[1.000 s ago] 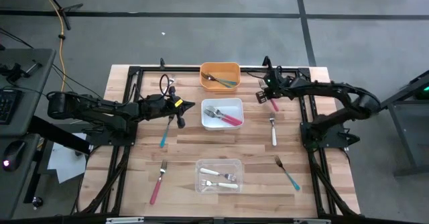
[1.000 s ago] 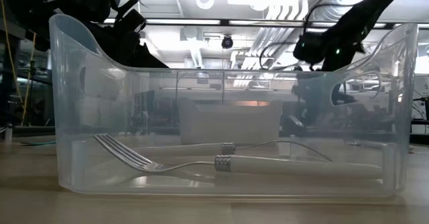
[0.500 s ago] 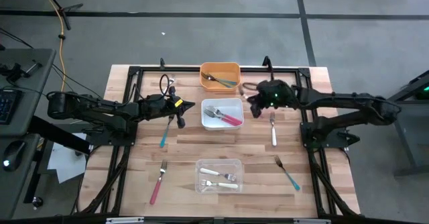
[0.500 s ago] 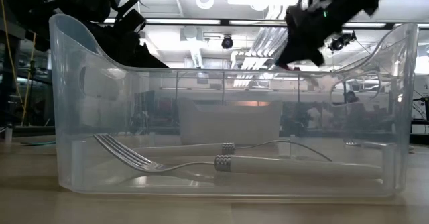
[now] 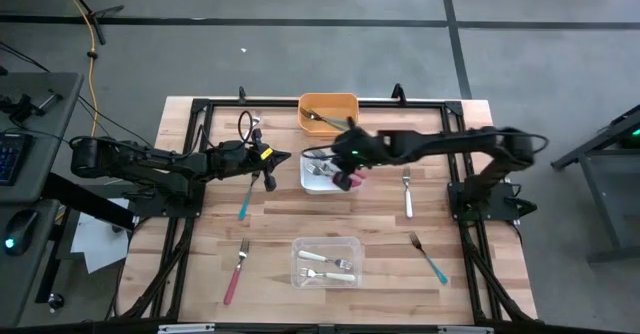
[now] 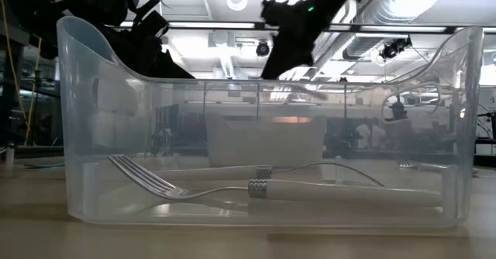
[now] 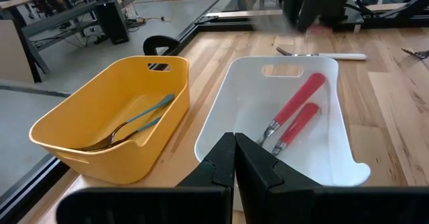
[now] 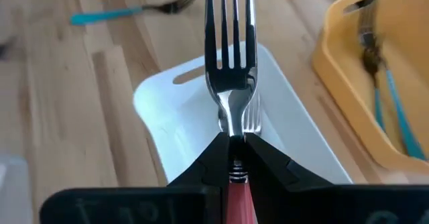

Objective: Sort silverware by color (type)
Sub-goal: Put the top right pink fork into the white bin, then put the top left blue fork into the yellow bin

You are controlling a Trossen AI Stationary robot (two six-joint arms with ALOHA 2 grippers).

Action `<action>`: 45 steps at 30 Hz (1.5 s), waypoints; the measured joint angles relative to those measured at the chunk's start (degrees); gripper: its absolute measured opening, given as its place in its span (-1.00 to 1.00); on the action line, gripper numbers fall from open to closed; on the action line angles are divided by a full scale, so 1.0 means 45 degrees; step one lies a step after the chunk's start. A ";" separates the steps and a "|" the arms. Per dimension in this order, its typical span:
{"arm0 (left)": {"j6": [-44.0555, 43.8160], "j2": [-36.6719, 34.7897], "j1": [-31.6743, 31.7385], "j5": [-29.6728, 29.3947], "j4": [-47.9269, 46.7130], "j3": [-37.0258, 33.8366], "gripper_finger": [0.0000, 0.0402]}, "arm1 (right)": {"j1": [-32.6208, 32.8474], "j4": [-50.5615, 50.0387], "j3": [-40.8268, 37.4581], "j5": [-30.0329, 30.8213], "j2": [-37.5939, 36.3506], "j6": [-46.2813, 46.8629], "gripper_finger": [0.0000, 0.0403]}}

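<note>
Now, right gripper point(image 8: 231, 158): fingers clamped on the pink-handled metal fork point(image 8: 230, 63), over the white plastic bin point(image 5: 334, 169).
Fork axis: tines forward, about 9 o'clock.
Left gripper point(image 7: 234, 158): shut, empty.

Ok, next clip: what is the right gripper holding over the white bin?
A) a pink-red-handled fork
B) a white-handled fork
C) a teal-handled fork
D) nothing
A: in the right wrist view the right gripper is shut on a pink-red-handled fork, tines pointing away from it, above the white bin; the high view places that gripper over the same bin.
</note>
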 joint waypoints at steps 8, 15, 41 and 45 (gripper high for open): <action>0.0028 0.0002 -0.0001 0.0000 -0.0015 0.0000 -1.00 | -0.0409 -0.1112 0.2225 -0.0290 0.2668 -0.0393 -0.84; 0.0024 0.0002 -0.0005 0.0000 -0.0112 0.0000 -1.00 | -0.0788 -0.1651 0.2412 -0.0285 0.3291 -0.0229 -0.84; 0.0118 0.0005 0.0000 0.0053 -0.0160 -0.0005 -1.00 | -0.0422 -0.1792 0.2500 0.0516 0.2732 -0.2427 -0.79; 0.0121 0.0005 -0.0004 0.0053 -0.0177 -0.0005 -1.00 | -0.0113 -0.0510 0.1527 0.0657 0.2047 -0.3105 -0.97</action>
